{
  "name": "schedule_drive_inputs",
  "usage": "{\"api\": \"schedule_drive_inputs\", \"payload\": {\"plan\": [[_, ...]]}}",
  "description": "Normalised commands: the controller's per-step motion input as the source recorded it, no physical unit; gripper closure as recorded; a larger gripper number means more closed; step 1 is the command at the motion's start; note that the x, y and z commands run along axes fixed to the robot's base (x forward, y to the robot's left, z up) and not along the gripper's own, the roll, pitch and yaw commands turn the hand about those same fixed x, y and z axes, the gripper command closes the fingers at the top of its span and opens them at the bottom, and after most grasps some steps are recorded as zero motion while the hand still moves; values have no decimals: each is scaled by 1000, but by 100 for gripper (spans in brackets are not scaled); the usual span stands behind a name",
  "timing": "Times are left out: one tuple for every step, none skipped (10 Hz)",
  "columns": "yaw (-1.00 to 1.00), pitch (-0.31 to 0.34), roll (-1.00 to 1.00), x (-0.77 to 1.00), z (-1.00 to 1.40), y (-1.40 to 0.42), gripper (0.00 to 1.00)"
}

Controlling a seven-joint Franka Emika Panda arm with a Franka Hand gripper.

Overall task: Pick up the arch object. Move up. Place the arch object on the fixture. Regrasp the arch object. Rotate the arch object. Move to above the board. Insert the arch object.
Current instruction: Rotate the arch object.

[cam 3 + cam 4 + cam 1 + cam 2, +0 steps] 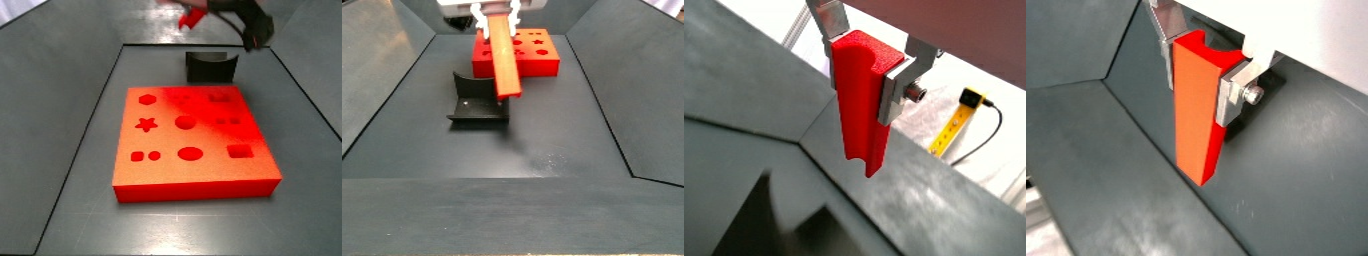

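Observation:
The arch object (861,115), a long slim bright red bar with a curved notch in its upper end, hangs lengthwise down from my gripper (862,55). The gripper is shut on the bar's upper part, one silver finger on each side (1231,95). In a side view the arch object (502,55) hangs above the floor, just right of the fixture (476,102), a dark block with a concave top. The board (187,135), a thick red-orange slab with shaped cutouts, lies flat beyond the fixture (210,66). The gripper (201,14) is blurred there, high above the fixture.
Dark sloping walls (389,70) enclose the grey floor on both sides. A yellow object with a black cable (958,120) lies outside the enclosure on a pale surface. Bare floor (543,150) stretches from the fixture toward the near edge.

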Motion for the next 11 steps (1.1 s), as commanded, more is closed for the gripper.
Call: {"api": "schedule_drive_inputs", "payload": {"plan": [[-93, -117, -134, -1000, 722, 193, 100], [-103, -107, -134, -1000, 656, 172, 100], [-112, -95, -137, -1000, 555, 150, 100], [-112, -88, -140, -1000, 457, 137, 100], [-109, -83, -135, -1000, 353, 125, 100], [-110, -58, -125, -1000, 276, 106, 100], [-107, -43, -135, -904, 216, 82, 100], [-103, -37, -138, -812, 164, 71, 100], [-88, -30, -136, -577, 70, 44, 100], [-81, -28, -138, -482, 45, 36, 100], [-68, -23, -130, -290, 32, 29, 100]]}}
